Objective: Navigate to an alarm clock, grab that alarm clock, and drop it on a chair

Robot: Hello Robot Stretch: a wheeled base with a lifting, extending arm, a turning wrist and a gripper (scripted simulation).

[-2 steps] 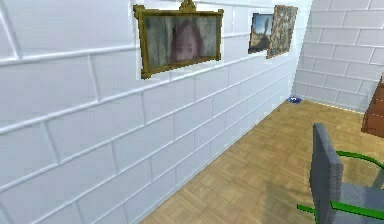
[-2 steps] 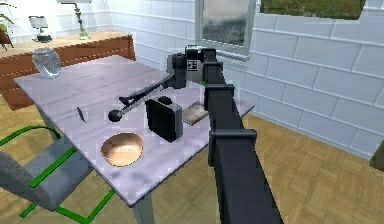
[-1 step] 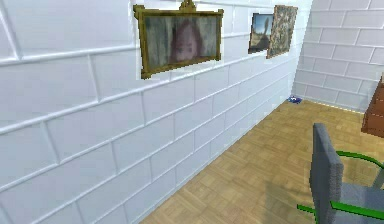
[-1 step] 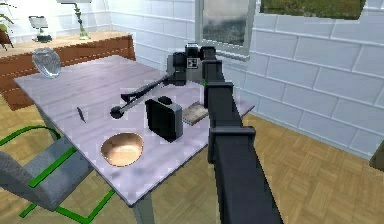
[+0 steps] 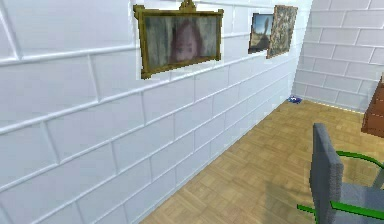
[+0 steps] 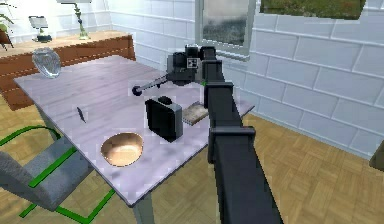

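dark arm bar (image 6: 238,160) reaches out over the right part of the lilac table (image 6: 70,95), probably because the base stands alongside the table so the arm can stretch across its top. at the arm's far end, above the middle of the table, sits the gripper (image 6: 142,88), its thin fingers pointing toward the table's left half. whether the fingers are apart or together cannot be told, nor whether they carry anything, since the tabletop and its load lie right behind them. a black boxy thing (image 6: 163,118), by its shape plausibly the alarm clock, stands upright near the table's middle, closer to the table's near edge than the gripper and just beside the arm. whether anything touches it i cannot say. standing on the table like that, it looks not yet lifted. a wooden bowl (image 6: 122,149) rests by the table's near edge, and a glass vessel (image 6: 45,63) at its far left corner. a grey chair with a green frame (image 6: 40,178) waits at the table's near left corner, handy as a drop spot.
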